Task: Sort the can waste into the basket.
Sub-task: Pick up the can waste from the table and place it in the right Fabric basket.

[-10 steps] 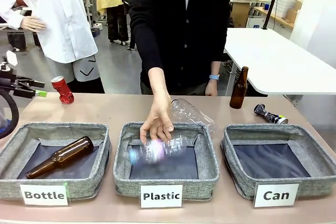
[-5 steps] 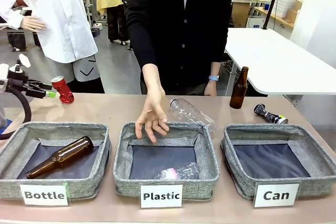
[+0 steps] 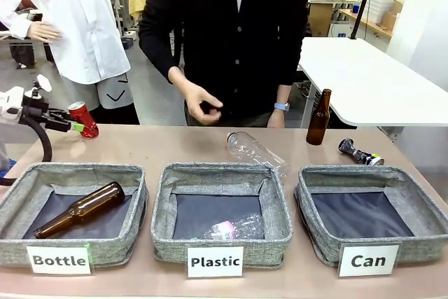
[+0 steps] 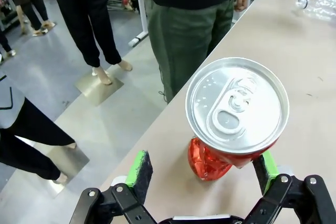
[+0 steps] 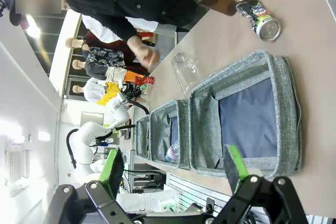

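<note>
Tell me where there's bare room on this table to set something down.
The Can basket is bare inside. Bare tabletop runs behind the Bottle basket, between the red can and the lying clear bottle. Crowded: the far right, where the standing brown bottle and dark can sit behind the Can basket.

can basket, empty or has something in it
Empty: the Can basket shows bare dark lining; the red can and dark can sit outside it.
</note>
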